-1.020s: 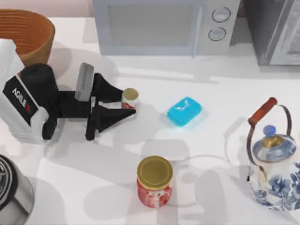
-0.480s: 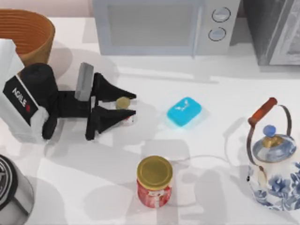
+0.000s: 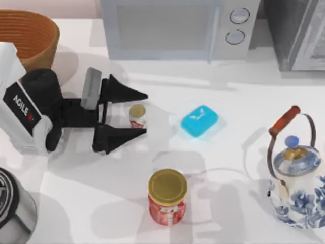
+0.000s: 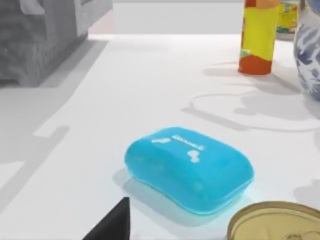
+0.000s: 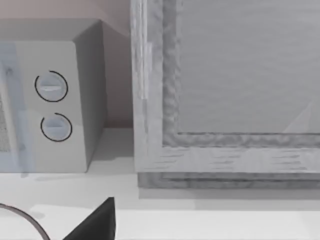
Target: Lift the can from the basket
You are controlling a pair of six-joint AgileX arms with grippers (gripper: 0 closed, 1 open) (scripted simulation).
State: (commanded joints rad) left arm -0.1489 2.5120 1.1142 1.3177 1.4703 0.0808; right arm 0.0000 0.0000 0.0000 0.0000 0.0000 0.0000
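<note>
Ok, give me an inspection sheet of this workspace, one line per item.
Surface: white table, shadowed.
Job's things: can upright on the table between the left gripper's jaws, no contact visible; basket at the far left corner, the can not in it.
Clutter: blue soap bar, red jar, teapot, yellow bottle.
Grippers: left gripper open around the can; right gripper's fingertip near the cabinet.
Cables: nothing seen.
Surroundings: microwave, grey cabinet.
</note>
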